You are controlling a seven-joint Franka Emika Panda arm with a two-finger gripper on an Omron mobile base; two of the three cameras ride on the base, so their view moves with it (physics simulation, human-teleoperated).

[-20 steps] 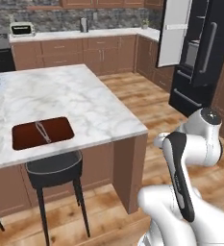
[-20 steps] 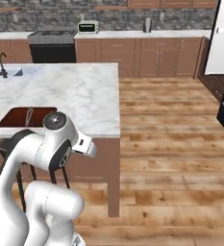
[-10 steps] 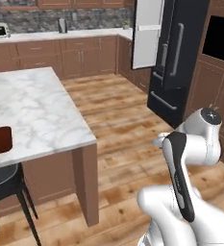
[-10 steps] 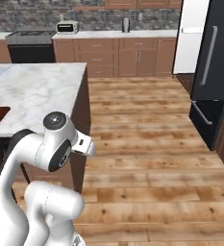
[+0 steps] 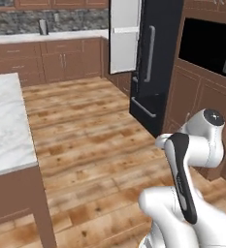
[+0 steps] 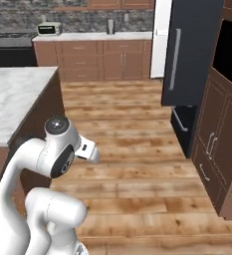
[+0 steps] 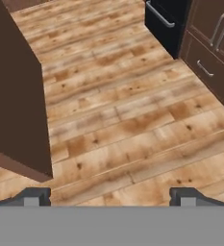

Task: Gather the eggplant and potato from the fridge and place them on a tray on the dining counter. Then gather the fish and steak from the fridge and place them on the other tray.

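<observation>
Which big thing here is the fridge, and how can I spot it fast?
Look past the wooden floor to the far wall of brown cabinets. Where they end stands the fridge, a tall black box with a long silver handle and both doors swung open, white on the inside. Unlike the black microwave set into the wood beside it, it reaches to the floor.

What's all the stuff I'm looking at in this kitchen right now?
fridge: one, black, silver handles, both doors swung open, far right.
dining counter: one, white marble on brown wood, left.
wall cabinets: one row, brown, pale top, back wall.
toaster: one, pale, on wall counter.
microwave: one, black, built into wood cabinetry right of fridge.
floor: wood planks.
gripper: one, dark fingertips, open, holding nothing, above floor.
</observation>
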